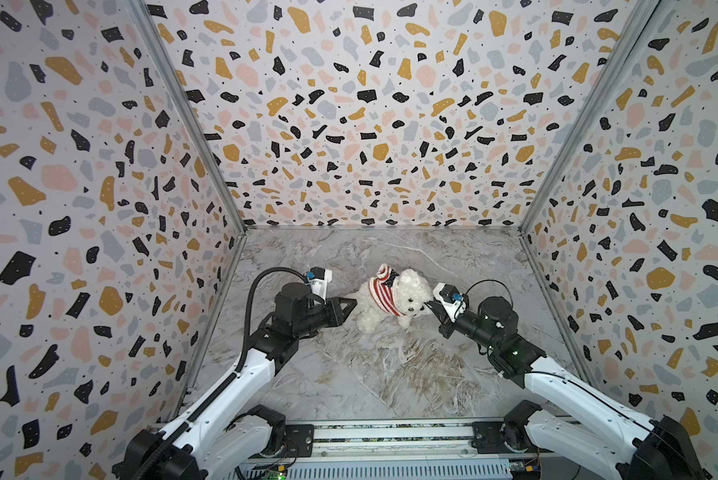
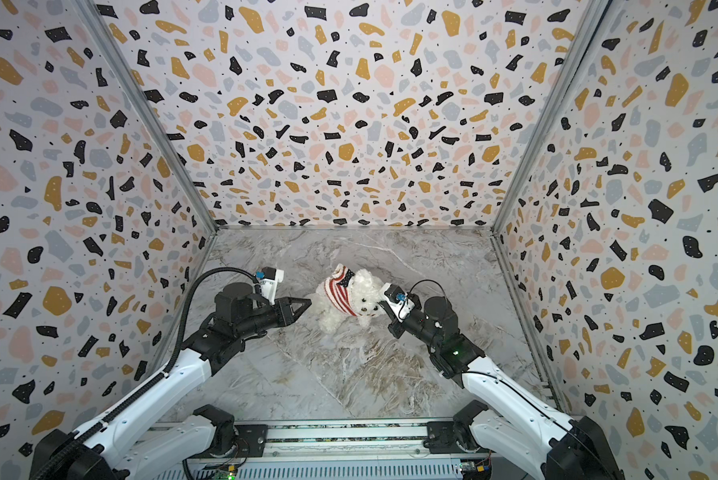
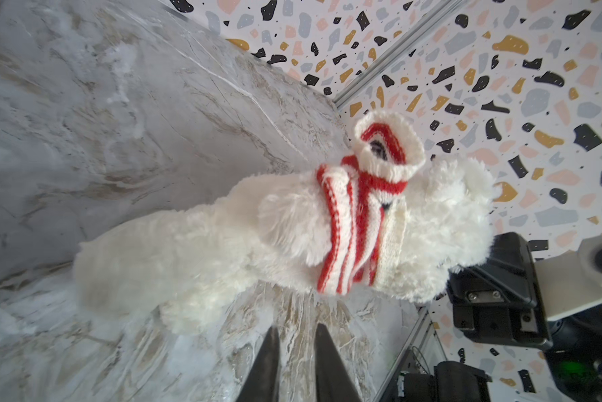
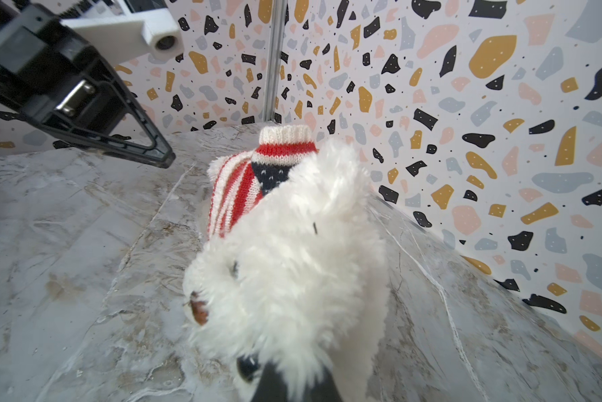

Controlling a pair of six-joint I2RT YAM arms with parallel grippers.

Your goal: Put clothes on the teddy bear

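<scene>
Pulling the sweater point(image 1: 384, 293) down was judged the step in hand. The teddy bear point(image 1: 412, 293) was pinched by its head fur in the closed right gripper point(image 1: 430, 306). Its legs were found just in front of the left gripper point(image 1: 351, 305), which was parted a little and empty. The sweater was bunched near the neck, and one sleeve point(image 3: 386, 149) looked unfilled. Next, the hem should be tugged toward the left gripper.
</scene>
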